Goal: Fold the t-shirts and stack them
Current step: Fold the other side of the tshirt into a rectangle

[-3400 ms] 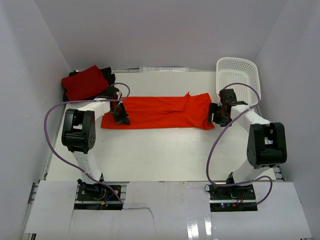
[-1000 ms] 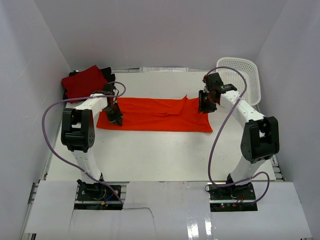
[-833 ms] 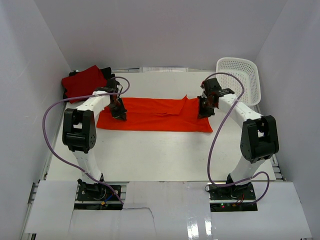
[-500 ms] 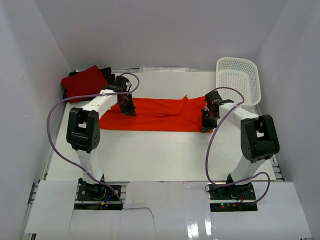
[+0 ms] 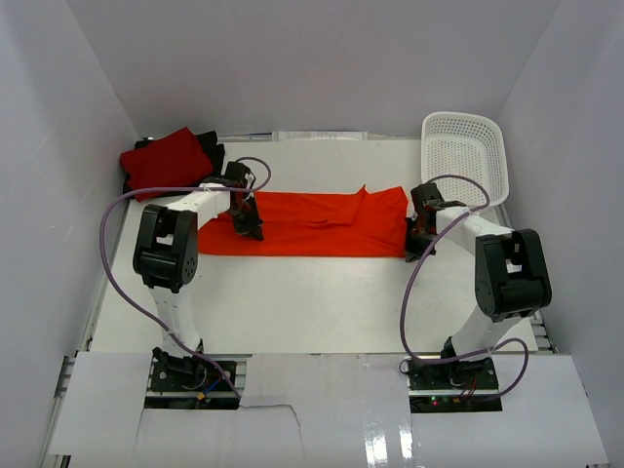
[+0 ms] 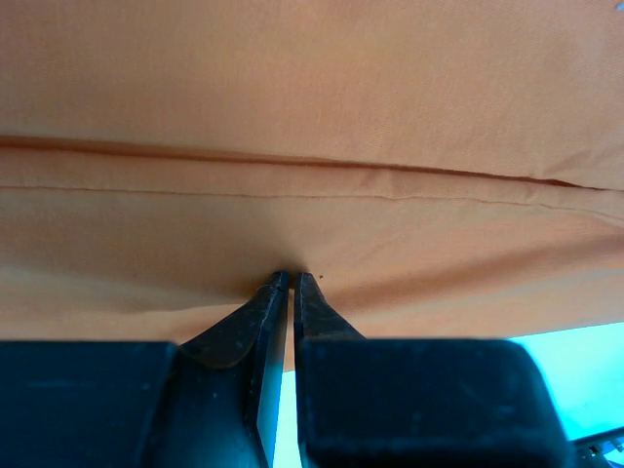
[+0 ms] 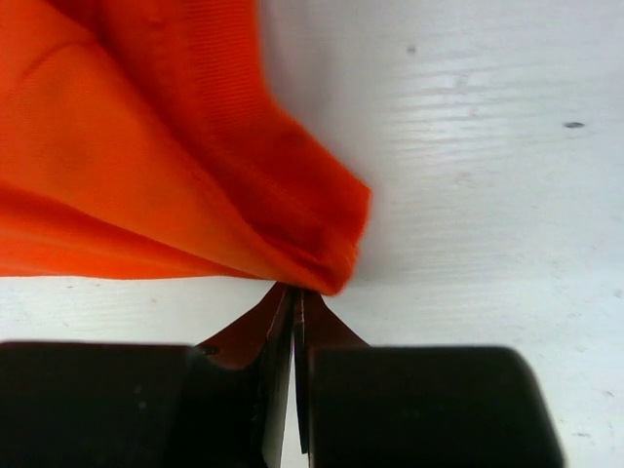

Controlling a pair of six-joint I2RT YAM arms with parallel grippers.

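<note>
When looked at from above, found the orange t-shirt (image 5: 312, 222) stretched as a long band across the white table (image 5: 312, 312), left gripper (image 5: 252, 224) on its left part, right gripper (image 5: 419, 239) now down at its near right corner. Noted crimson t-shirt (image 5: 166, 161) touching a black t-shirt (image 5: 214, 151) far left, basket (image 5: 466, 146) far right, plain white walls around. Through the left wrist, saw fingers (image 6: 249, 327) pressed nearly together on a pucker of orange cloth. Through the right wrist, saw jaws just snapped together on the hem corner over bare tabletop. Judged the hem corner gripped, so ready for tugging it straight
</note>
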